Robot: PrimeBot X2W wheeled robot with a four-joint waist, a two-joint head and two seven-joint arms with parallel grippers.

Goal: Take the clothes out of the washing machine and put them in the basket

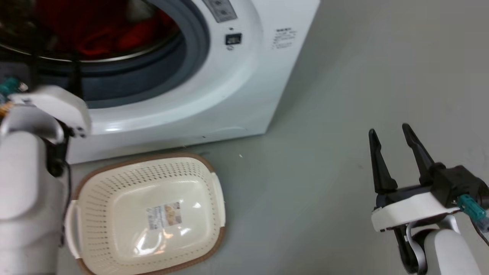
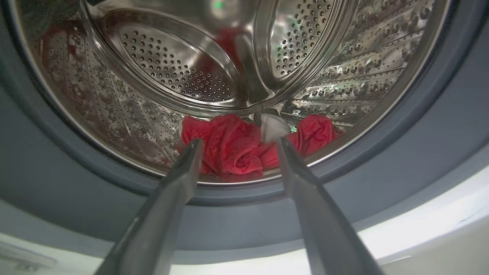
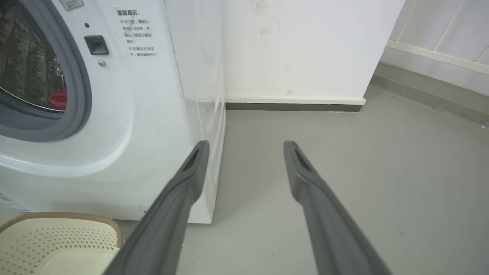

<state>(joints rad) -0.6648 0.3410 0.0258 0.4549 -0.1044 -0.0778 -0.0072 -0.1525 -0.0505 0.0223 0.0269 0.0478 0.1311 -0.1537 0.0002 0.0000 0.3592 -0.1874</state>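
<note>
The washing machine [image 1: 237,95] stands open, its grey porthole rim [image 2: 57,160] around the steel drum [image 2: 172,68]. Red clothes [image 2: 229,145] lie bunched at the drum's bottom front, with a white bit [image 2: 273,128] among them; the head view shows the clothes [image 1: 99,34] too. My left gripper [image 2: 237,140] is open just outside the porthole, fingers pointing at the clothes and holding nothing. My left forearm [image 1: 30,172] rises at the left. The cream basket [image 1: 114,179] sits on the floor before the washer, holding no garments. My right gripper [image 1: 389,130] [image 3: 246,143] hovers open over the floor, right of the machine.
Grey floor [image 1: 324,172] stretches to the right of the washer. A white wall with a dark baseboard [image 3: 294,106] stands behind it. The basket's brown rim [image 3: 57,217] lies close to the washer's base, and a paper label [image 1: 164,215] sits on the basket's bottom.
</note>
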